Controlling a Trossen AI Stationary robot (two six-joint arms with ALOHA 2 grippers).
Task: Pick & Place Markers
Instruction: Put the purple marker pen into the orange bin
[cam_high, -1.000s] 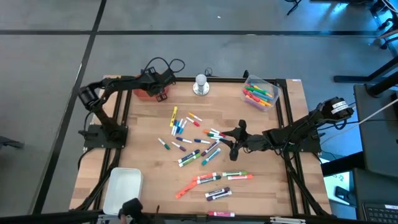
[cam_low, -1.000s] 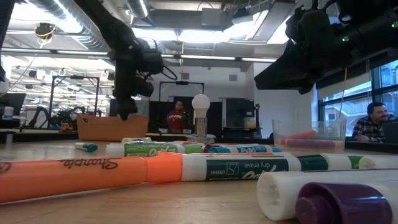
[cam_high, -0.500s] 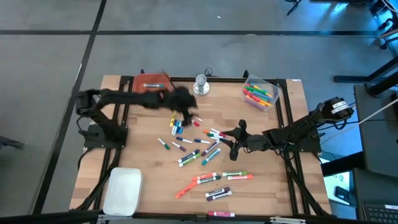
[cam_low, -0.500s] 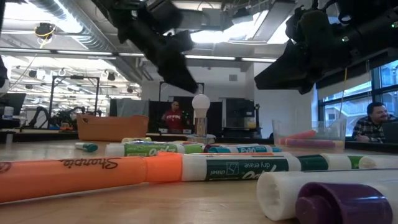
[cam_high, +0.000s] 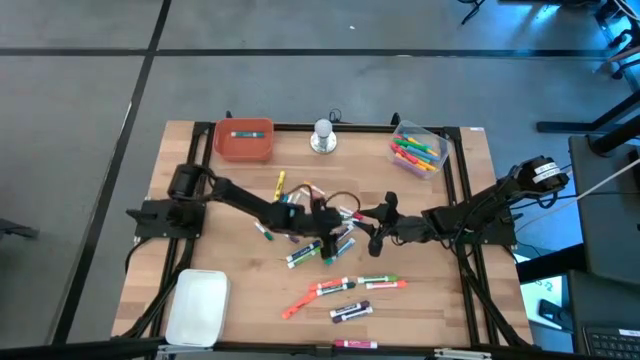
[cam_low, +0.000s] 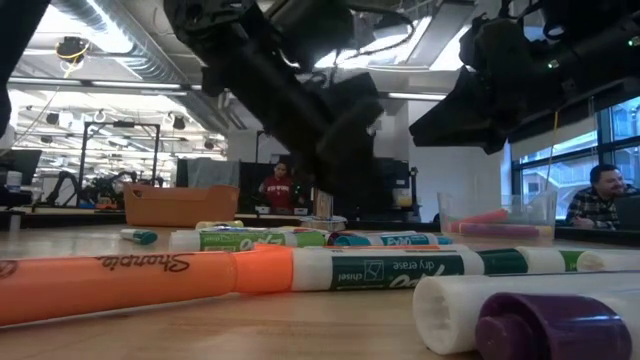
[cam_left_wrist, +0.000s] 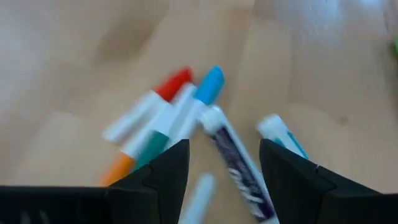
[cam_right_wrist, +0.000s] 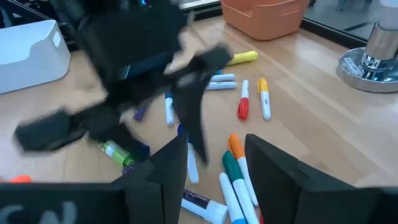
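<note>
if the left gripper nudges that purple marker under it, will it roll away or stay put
The purple marker is a smooth round barrel lying flat on bare wood, so a sideways nudge would likely roll it. It looks stiff and light. The open left gripper straddles it, and neighbouring markers lie close enough to stop it.

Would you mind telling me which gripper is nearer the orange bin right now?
Left. The left gripper is over the marker pile, mid-table from the orange bin; the right gripper sits farther out beyond it.
</note>
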